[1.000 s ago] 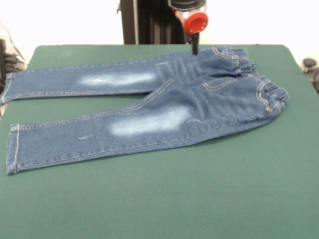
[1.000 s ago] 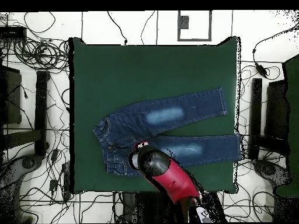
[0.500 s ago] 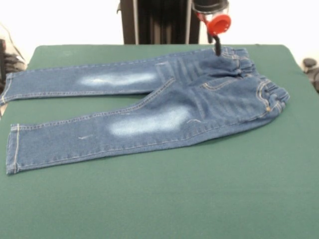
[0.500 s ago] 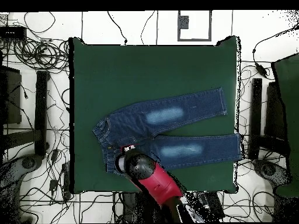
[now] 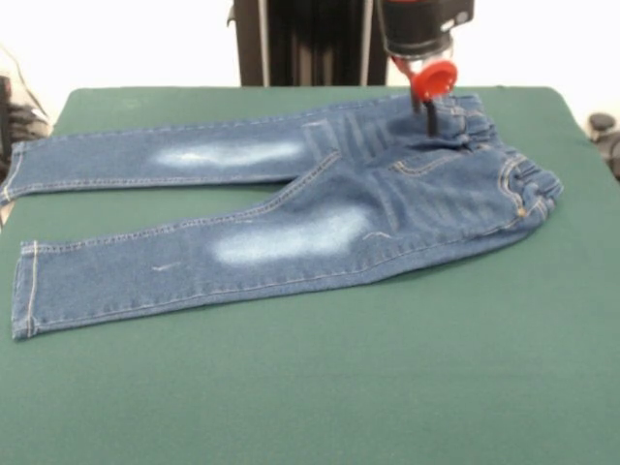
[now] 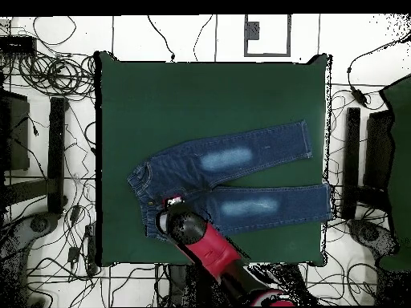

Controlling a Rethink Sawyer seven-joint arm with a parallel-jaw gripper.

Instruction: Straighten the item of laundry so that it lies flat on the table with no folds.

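Lower hand (image 5: 429, 105) over jeans (image 5: 291, 208) waistband

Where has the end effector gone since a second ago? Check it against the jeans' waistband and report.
Yes. In the front view the end effector has shifted right along the jeans, from the crotch side to the waistband.

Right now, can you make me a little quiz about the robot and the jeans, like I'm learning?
1. True or false: the jeans lie on a green table.
2. Which part of the jeans is the gripper over? A) a leg cuff B) the waistband end C) a faded patch
3. Fill in: each leg has a faded ____ patch.

Key: 1 true. 2 B, in the front view the tip comes down at the gathered waistband; whether it touches cannot be told. 3 whitish.
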